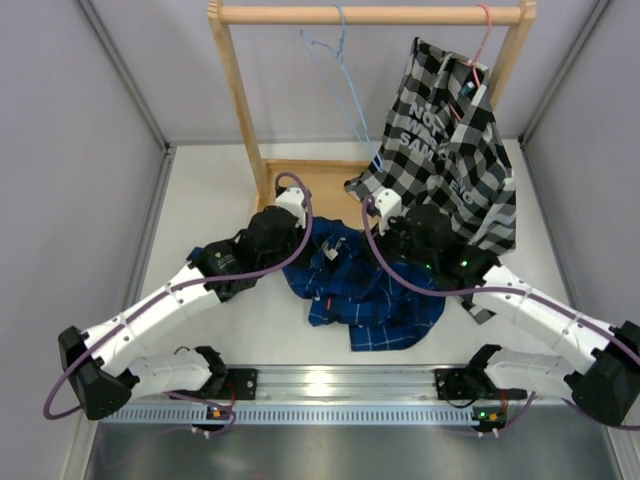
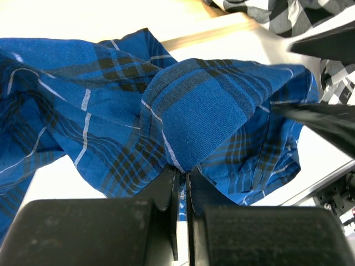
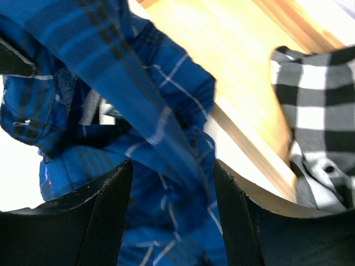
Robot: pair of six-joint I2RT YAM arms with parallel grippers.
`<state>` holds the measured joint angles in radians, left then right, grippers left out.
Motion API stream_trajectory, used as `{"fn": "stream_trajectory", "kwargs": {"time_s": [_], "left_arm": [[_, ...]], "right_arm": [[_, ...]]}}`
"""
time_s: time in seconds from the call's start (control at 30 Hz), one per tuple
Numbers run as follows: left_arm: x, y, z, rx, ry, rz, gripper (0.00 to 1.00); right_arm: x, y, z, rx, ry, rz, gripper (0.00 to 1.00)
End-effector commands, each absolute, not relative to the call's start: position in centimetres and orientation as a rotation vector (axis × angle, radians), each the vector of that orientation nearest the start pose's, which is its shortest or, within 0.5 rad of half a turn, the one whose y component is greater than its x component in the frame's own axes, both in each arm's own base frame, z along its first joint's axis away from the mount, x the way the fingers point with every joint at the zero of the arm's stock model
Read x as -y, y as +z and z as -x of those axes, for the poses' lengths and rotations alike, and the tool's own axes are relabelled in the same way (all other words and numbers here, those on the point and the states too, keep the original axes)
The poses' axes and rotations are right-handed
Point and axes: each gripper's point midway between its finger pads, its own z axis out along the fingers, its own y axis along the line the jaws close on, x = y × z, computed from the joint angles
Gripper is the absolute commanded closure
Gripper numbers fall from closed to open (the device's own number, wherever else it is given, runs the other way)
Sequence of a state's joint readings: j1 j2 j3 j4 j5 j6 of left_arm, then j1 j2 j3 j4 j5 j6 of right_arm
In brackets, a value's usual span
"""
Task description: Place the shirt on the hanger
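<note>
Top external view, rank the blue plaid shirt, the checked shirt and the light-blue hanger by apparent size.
1. checked shirt, though it hangs nearer the camera, so this is unsure.
2. blue plaid shirt, crumpled and partly hidden.
3. light-blue hanger.

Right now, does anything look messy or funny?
Yes. The blue shirt is scrunched in a heap on the table, while the light-blue hanger dangles bare from the wooden rail. The checked shirt beside it hangs lopsided.
</note>
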<state>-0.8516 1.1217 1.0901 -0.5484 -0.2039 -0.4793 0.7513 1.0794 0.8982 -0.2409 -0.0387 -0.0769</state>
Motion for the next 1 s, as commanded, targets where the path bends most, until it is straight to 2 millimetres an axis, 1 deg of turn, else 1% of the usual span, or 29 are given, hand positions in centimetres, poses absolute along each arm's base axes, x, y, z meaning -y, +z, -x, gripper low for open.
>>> {"fn": "stream_trajectory", "kwargs": {"time_s": [0.0,0.03,0.1,0.17,0.2,0.23,0.27,0.33,0.37,0.4,0.43,0.47,0.5,0.53,0.57,0.6,0.67,0.7,0.73,0.77,0.83,0.87,0.97], "left_arm": [[24.6,24.5,-23.2,-2.153,-0.579,-0.323,1.00],[24.5,24.3,-23.1,-2.159,-0.572,-0.328,1.00],[24.5,24.2,-23.1,-2.166,-0.566,-0.339,1.00],[24.4,24.0,-23.0,-2.173,-0.559,-0.347,1.00],[24.4,24.1,-22.9,-2.172,-0.561,-0.350,1.00],[24.3,24.2,-22.9,-2.171,-0.562,-0.349,1.00],[24.2,24.3,-22.8,-2.170,-0.561,-0.351,1.00],[24.0,24.7,-22.8,-2.159,-0.557,-0.344,1.00],[23.8,24.8,-22.8,-2.157,-0.549,-0.341,1.00],[23.3,24.8,-22.9,-2.158,-0.519,-0.333,1.00],[23.0,25.1,-23.1,-2.150,-0.506,-0.324,1.00],[22.8,25.3,-23.2,-2.145,-0.490,-0.320,0.99],[22.4,25.3,-23.2,-2.147,-0.468,-0.324,0.94],[22.2,25.7,-23.5,-2.133,-0.452,-0.314,0.86],[22.0,25.9,-23.6,-2.128,-0.442,-0.312,0.66],[21.8,26.2,-23.8,-2.116,-0.431,-0.310,0.56],[21.2,26.6,-24.3,-2.095,-0.385,-0.288,0.33],[21.1,26.7,-24.5,-2.090,-0.371,-0.288,0.27],[21.0,26.7,-24.7,-2.087,-0.361,-0.288,0.27],[21.3,26.5,-24.8,-2.096,-0.360,-0.297,0.27],[22.0,26.4,-24.9,-2.095,-0.378,-0.324,0.33],[22.3,25.8,-25.0,-2.106,-0.372,-0.333,0.40],[22.8,25.3,-25.4,-2.092,-0.371,-0.345,0.50]], "right_arm": [[-27.8,25.4,-26.8,-1.669,0.487,0.885,0.42],[-28.2,25.9,-27.0,-1.641,0.483,0.890,0.42],[-29.2,26.2,-26.6,-1.607,0.493,0.917,0.42],[-30.0,27.0,-26.4,-1.560,0.501,0.949,0.42],[-30.4,26.6,-26.5,-1.562,0.501,0.967,0.45],[-30.8,27.0,-26.5,-1.546,0.506,0.978,0.47],[-31.1,26.5,-26.8,-1.558,0.501,0.991,0.53],[-31.4,26.3,-27.2,-1.562,0.491,0.995,0.64],[-31.7,25.7,-27.4,-1.571,0.489,1.003,0.71],[-31.8,25.5,-27.5,-1.574,0.488,1.002,0.89],[-31.8,25.2,-27.5,-1.586,0.490,0.994,0.98],[-31.8,24.9,-27.6,-1.601,0.490,0.988,1.00],[-31.8,24.8,-27.6,-1.613,0.502,0.972,1.00],[-31.9,24.8,-27.5,-1.609,0.512,0.959,1.00],[-31.9,25.4,-27.4,-1.599,0.524,0.941,1.00],[-31.8,25.8,-27.4,-1.608,0.538,0.908,1.00],[-31.5,26.4,-27.4,-1.614,0.543,0.875,1.00],[-31.4,26.6,-27.4,-1.621,0.544,0.858,1.00],[-31.4,27.0,-27.4,-1.632,0.553,0.838,1.00],[-30.9,26.6,-27.7,-1.660,0.526,0.825,1.00],[-30.7,26.7,-27.9,-1.693,0.504,0.817,1.00],[-30.7,26.3,-28.1,-1.710,0.490,0.818,1.00],[-30.6,26.2,-28.4,-1.738,0.472,0.809,1.00]]}}
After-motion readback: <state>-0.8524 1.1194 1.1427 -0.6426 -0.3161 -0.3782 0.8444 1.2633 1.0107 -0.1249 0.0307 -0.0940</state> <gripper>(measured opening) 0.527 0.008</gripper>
